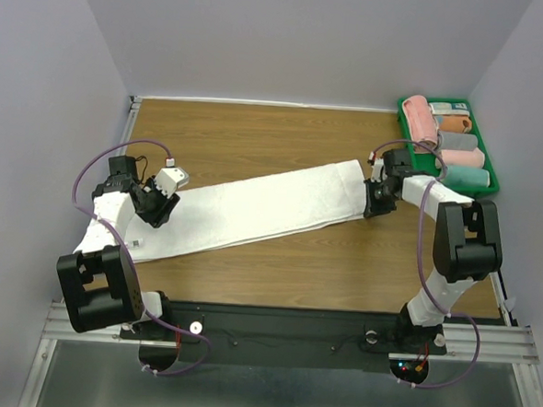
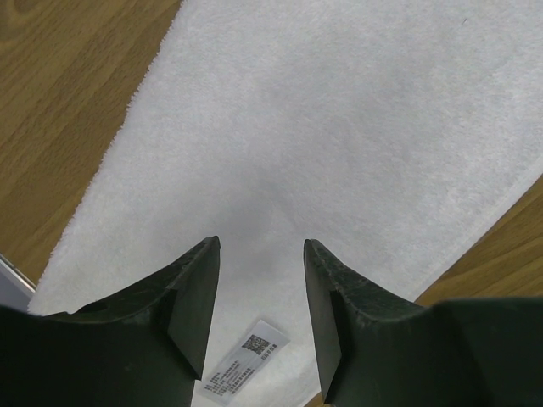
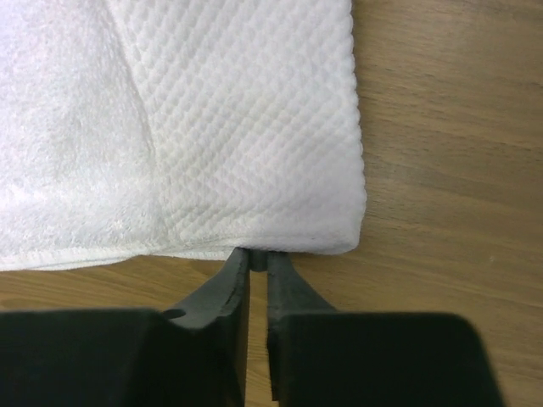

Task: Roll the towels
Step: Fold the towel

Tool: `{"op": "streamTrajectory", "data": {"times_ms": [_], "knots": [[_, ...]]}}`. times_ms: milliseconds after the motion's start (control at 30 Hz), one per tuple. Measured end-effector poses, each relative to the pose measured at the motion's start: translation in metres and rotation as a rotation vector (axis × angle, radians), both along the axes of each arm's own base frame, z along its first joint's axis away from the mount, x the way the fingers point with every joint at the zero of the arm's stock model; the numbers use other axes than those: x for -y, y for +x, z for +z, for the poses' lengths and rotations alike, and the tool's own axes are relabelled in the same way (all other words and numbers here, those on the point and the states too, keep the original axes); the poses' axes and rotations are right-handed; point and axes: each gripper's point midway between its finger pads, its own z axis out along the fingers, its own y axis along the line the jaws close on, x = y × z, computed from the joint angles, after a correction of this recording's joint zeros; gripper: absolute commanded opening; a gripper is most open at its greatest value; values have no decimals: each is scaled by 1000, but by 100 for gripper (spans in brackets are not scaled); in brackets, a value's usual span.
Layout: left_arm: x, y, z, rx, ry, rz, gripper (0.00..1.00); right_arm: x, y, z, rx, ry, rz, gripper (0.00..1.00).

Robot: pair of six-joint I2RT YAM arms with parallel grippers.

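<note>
A long white towel (image 1: pixel 262 208) lies flat and slanted across the wooden table, from lower left to upper right. My left gripper (image 1: pixel 159 208) hovers over its left end, open with nothing between the fingers (image 2: pixel 261 244). The towel's terry face (image 2: pixel 339 127) and its small printed label (image 2: pixel 246 360) show below. My right gripper (image 1: pixel 375 206) is at the towel's right end, near the corner. Its fingers stand almost together with their tips pinched on the hem of the towel (image 3: pixel 237 127); the gripper (image 3: pixel 259 256) has only a thin slit left between them.
A green bin (image 1: pixel 491 176) at the back right corner holds several rolled towels, pink (image 1: pixel 418 120), orange and pale ones. Bare wood (image 3: pixel 450 170) lies right of the towel's corner. White walls close in the table on three sides.
</note>
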Motion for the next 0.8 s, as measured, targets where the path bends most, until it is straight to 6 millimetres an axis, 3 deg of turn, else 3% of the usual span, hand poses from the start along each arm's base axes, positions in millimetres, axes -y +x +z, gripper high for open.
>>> {"op": "streamTrajectory", "data": {"times_ms": [133, 333, 533, 667, 800], "knots": [[-2, -1, 0, -3, 11, 3, 61, -1, 0, 0, 2, -10, -5, 1], [-20, -12, 3, -38, 71, -27, 66, 4, 2, 2, 22, -42, -5, 1], [-70, -30, 29, -62, 205, -119, 67, 11, 7, 3, 51, -90, 14, 1], [-106, -63, 19, -180, 299, -184, 68, 16, 11, 4, 66, -117, 17, 1], [-118, -86, 5, -261, 355, -269, 70, 18, 14, 4, 70, -130, 19, 1]]}}
